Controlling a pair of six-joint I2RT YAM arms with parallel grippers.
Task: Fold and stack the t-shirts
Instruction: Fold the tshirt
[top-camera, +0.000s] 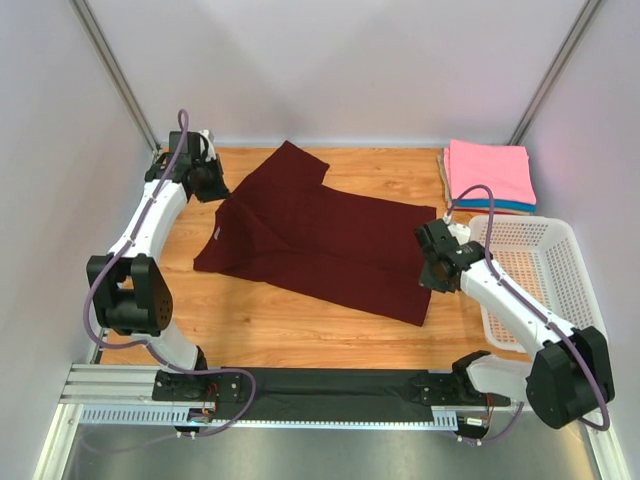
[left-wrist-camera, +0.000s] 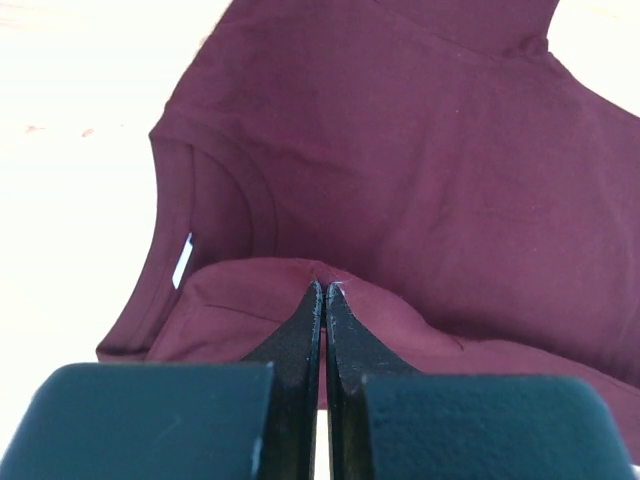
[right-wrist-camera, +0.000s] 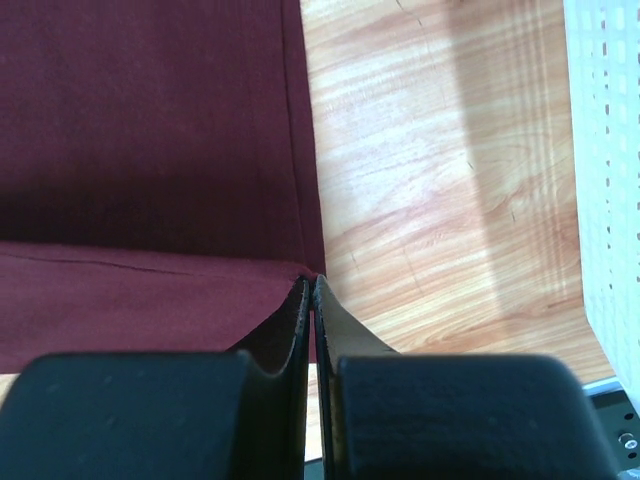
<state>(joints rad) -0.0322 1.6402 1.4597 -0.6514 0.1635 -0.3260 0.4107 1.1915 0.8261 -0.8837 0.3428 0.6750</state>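
Maroon t-shirt (top-camera: 330, 245), left and right edges pinched (fingers (right-wrist-camera: 296, 330) together)

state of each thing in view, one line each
maroon t-shirt, being folded, partly lifted off the table, pinched at two edges
left gripper, shut on the maroon t-shirt
right gripper, shut on the maroon t-shirt
folded t-shirts, stacked, pink on top
basket, upright, nothing seen inside

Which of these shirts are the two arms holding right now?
The dark maroon t-shirt, partly lifted off the table, with both arms' jaws shut on its edges. The pink-topped stack of folded shirts sits apart at the far right.
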